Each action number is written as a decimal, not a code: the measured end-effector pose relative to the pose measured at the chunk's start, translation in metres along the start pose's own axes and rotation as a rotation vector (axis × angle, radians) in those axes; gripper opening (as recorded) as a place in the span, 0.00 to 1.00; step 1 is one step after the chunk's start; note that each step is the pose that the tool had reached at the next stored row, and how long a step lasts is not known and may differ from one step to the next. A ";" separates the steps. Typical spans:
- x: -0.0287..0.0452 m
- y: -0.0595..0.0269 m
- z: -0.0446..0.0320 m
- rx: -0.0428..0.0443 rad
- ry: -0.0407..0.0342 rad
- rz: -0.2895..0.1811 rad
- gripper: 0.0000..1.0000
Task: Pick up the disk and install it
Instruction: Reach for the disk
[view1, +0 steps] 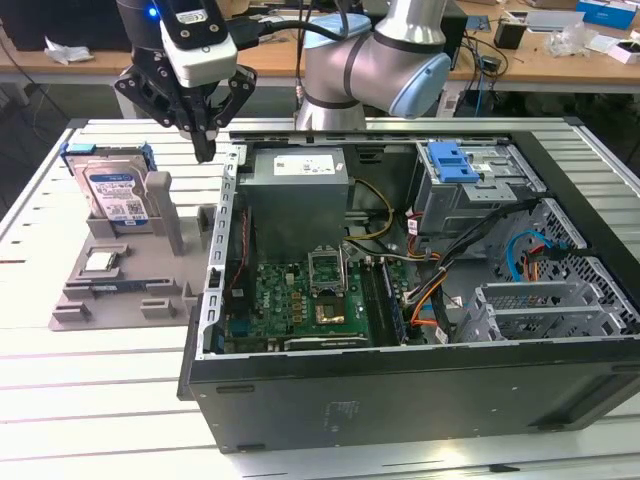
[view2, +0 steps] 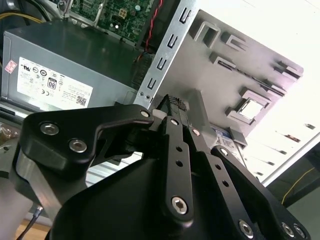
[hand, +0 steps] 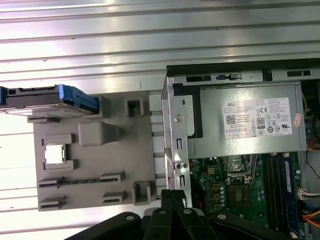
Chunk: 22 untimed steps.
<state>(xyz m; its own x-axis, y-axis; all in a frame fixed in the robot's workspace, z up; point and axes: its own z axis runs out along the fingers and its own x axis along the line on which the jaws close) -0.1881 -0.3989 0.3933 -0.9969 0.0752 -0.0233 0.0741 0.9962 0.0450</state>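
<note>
Gripper (view1: 204, 152) was all matt black, metal or plastic I couldn't tell, with shiny steel screw heads (view2: 180, 204) along the fingers (view2: 176, 150). Right beside the fingers, the case frame (hand: 177, 145) looked like bare, dull sheet metal. The power supply (hand: 250, 125) just past it was matt grey metal with a white papery sticker (hand: 257, 117). On the fingers' other side, the holder (hand: 100, 160) was flat grey plastic, no shine. The disk (view1: 112, 190), further from the fingers, was silvery metal with a glossy label and blue plastic rails (hand: 75, 94). The table (view1: 100, 400) was ribbed pale metal with a sheen, and the outer case shell (view1: 400, 400) smooth matt black.
</note>
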 end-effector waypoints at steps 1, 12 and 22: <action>0.0004 0.0000 0.0000 0.0000 0.0000 0.000 0.11; 0.0093 -0.0007 -0.0002 0.0000 0.0000 0.000 0.11; 0.0249 -0.0018 -0.0006 -0.0001 0.0000 0.000 0.11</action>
<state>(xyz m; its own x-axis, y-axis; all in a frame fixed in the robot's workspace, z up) -0.2132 -0.3988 0.3933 -0.9969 0.0753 -0.0233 0.0742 0.9962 0.0451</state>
